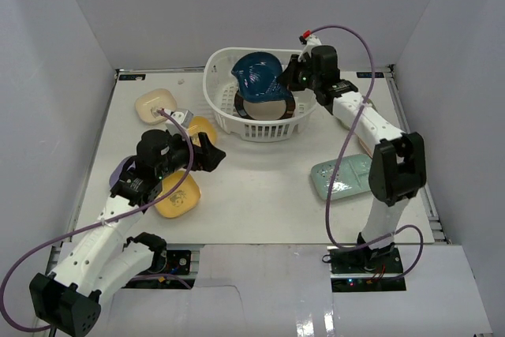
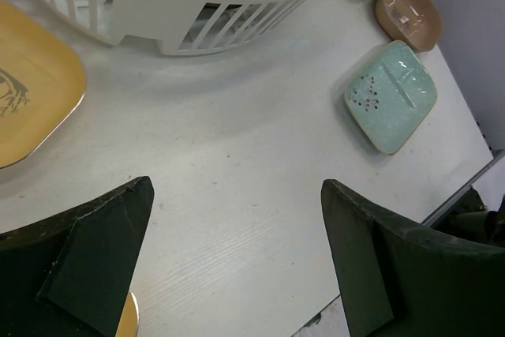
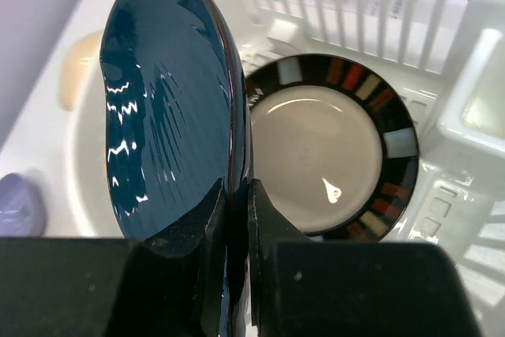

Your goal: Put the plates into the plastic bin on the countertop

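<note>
Right gripper (image 1: 289, 76), at the far right rim of the plastic bin (image 1: 218, 110): its fingers are pinched on the edge of the dark blue leaf-shaped dish (image 1: 259, 73), which hangs over the far half of the bin, above the large round black-rimmed plate (image 1: 265, 108) leaning tilted up in the bin. The wrist view shows the right gripper (image 3: 237, 219) with one finger on each face of the dark blue leaf-shaped dish (image 3: 166, 108), and the dish extending straight out from the fingertips. The dish stands on edge. Its long axis runs away from the gripper toward the bin's far left wall, and its glossy ribbed face is turned away from the black-rimmed plate (image 3: 316, 147). Whether the dish touches the bin cannot be told.

Left gripper (image 1: 208, 150), outside the bin, off its near left corner: its fingers are spread wide with nothing between them. In its wrist view, the left gripper (image 2: 237, 262) frames only bare countertop (image 2: 237, 155), with the bin wall (image 2: 221, 5) beyond.

Plates outside the bin: two yellow plates (image 1: 178, 195) and a cream plate (image 1: 152, 104) to its left; a pale teal dish (image 2: 392, 96) on its near right side, well apart from it.
</note>
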Robot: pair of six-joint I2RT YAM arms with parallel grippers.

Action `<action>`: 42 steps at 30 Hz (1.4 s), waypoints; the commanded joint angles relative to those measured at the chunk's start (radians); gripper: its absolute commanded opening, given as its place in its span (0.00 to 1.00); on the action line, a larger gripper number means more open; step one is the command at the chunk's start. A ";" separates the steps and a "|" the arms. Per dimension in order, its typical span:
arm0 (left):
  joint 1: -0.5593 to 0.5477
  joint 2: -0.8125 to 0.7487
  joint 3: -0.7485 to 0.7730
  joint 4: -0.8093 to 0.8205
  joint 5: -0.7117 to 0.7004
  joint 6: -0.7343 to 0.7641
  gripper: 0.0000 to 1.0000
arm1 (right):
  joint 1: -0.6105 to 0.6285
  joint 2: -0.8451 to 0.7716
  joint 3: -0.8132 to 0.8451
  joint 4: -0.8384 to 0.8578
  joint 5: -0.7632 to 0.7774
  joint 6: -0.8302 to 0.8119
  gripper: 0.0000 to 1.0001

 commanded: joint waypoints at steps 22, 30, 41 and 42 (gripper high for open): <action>-0.071 -0.003 -0.013 -0.023 -0.052 0.037 0.98 | -0.025 0.318 0.208 -0.024 0.079 0.007 0.85; -0.071 0.016 -0.009 -0.024 -0.042 0.034 0.98 | -0.023 0.226 0.214 -0.035 0.083 -0.015 0.93; -0.104 -0.033 -0.010 -0.026 -0.033 0.032 0.98 | -0.051 -0.362 -0.484 0.061 0.493 0.126 0.73; -0.112 -0.052 -0.010 -0.026 -0.039 0.037 0.98 | -0.087 -0.487 -0.577 0.061 0.537 0.205 0.56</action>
